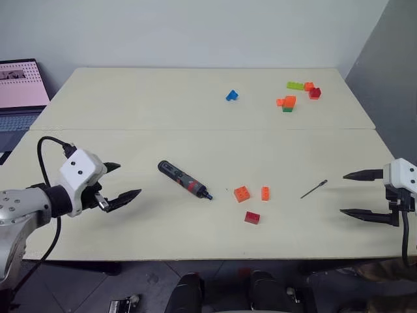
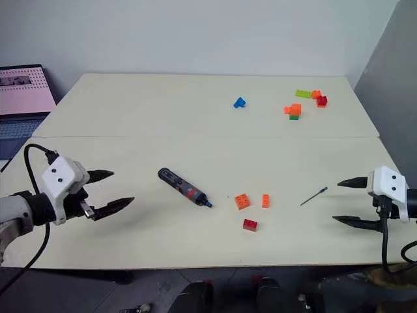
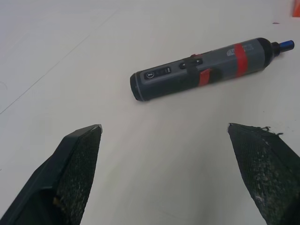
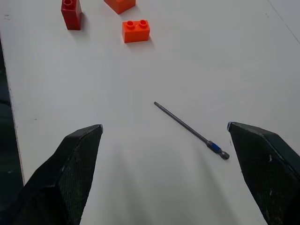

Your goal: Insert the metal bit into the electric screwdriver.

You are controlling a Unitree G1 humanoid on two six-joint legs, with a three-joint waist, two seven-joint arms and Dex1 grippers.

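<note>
The electric screwdriver lies flat near the table's middle front, dark grey with a red band and a small blue tip pointing right; the left wrist view shows it too. Left of it hovers my left gripper, open and empty, a short gap away. The metal bit is a thin dark rod lying on the table to the right, seen closer in the right wrist view with a blue ring near one end. My right gripper stands open just right of the bit, holding nothing.
Three small bricks, two orange and one red, lie between the screwdriver and the bit. A blue brick and a cluster of coloured bricks sit at the far side. A laptop stands off the table's left.
</note>
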